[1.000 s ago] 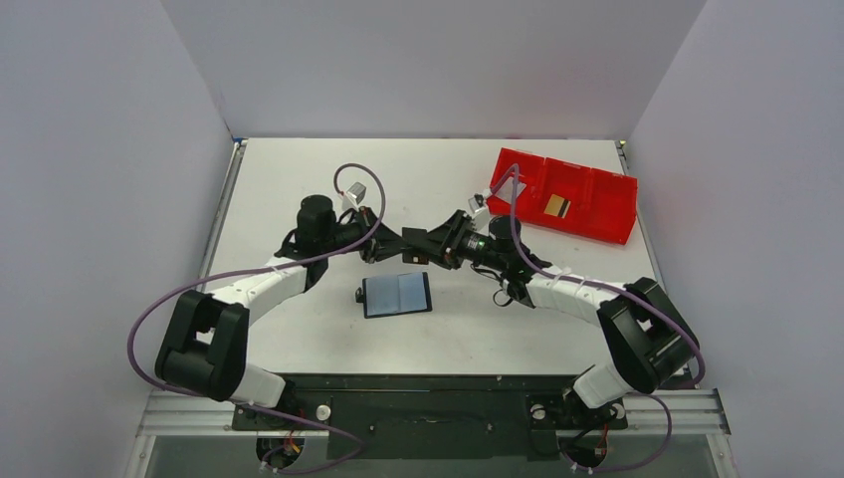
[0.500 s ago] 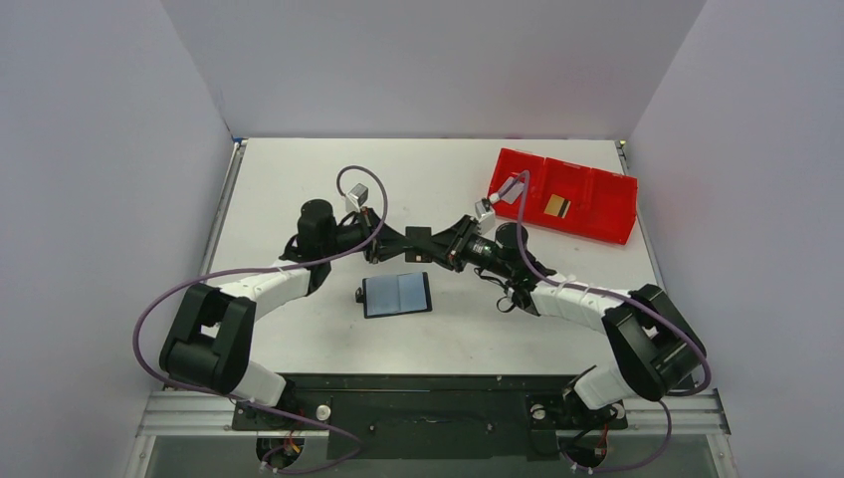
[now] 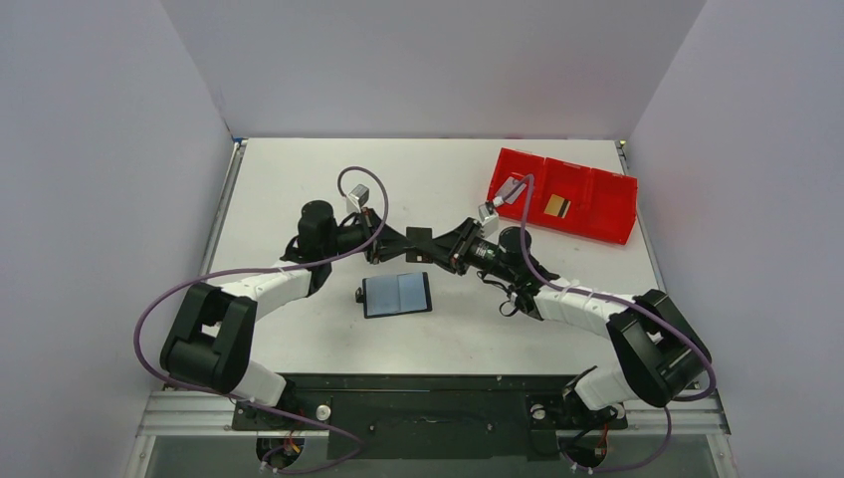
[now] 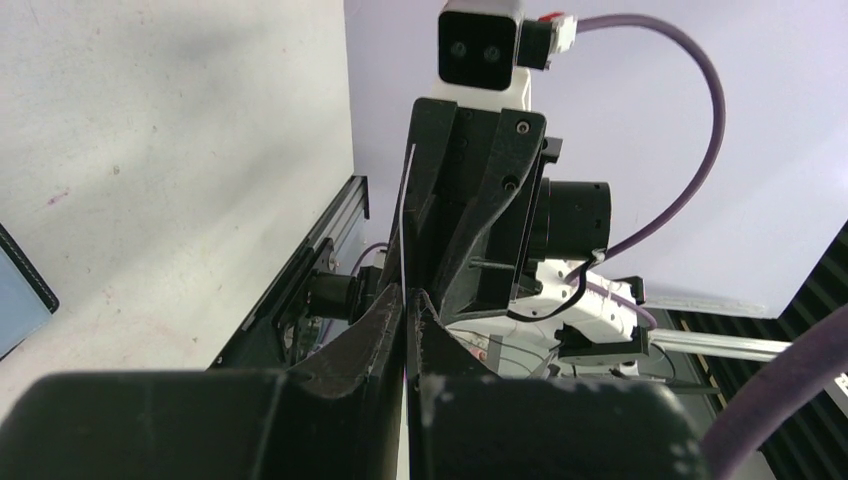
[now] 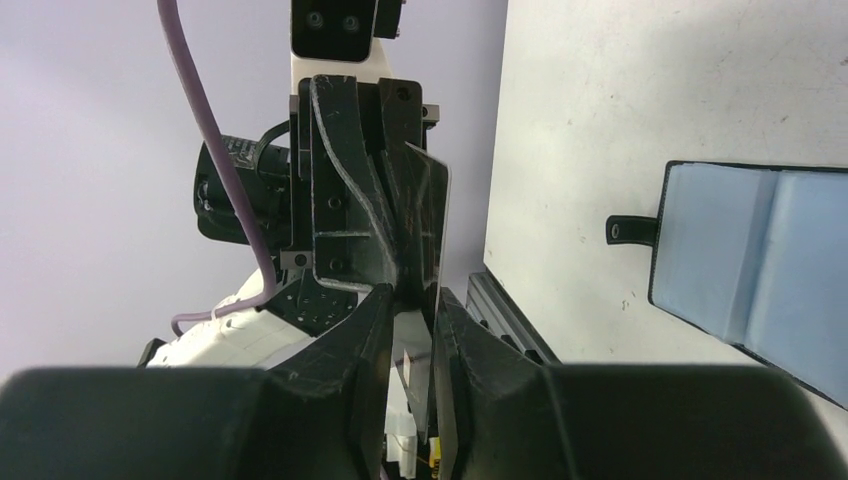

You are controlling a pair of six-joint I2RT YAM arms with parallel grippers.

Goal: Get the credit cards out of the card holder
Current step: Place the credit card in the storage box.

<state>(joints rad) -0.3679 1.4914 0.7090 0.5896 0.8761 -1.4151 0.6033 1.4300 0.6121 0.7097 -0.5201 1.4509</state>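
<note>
The card holder (image 3: 397, 294) lies open on the table, bluish inside with black edges; it also shows in the right wrist view (image 5: 760, 270). My left gripper (image 3: 401, 242) is shut on a black credit card (image 3: 419, 239) and holds it flat above the table, behind the holder. In the left wrist view the card (image 4: 404, 220) shows as a thin line between the closed jaws (image 4: 408, 300). My right gripper (image 3: 440, 245) faces it with its jaws either side of the same card (image 5: 432, 215); they (image 5: 415, 300) stand slightly apart, a gap on one side. A gold card (image 3: 556, 206) lies in the red tray.
The red three-compartment tray (image 3: 597, 214) stands at the back right. The holder's small black strap tab (image 3: 359, 295) sticks out on its left. Purple cables loop above both wrists. Grey walls close in the table on three sides.
The right arm has shifted a little, its wrist camera moving down and right. Both grippers stay at the black card, and the holder has not moved.
</note>
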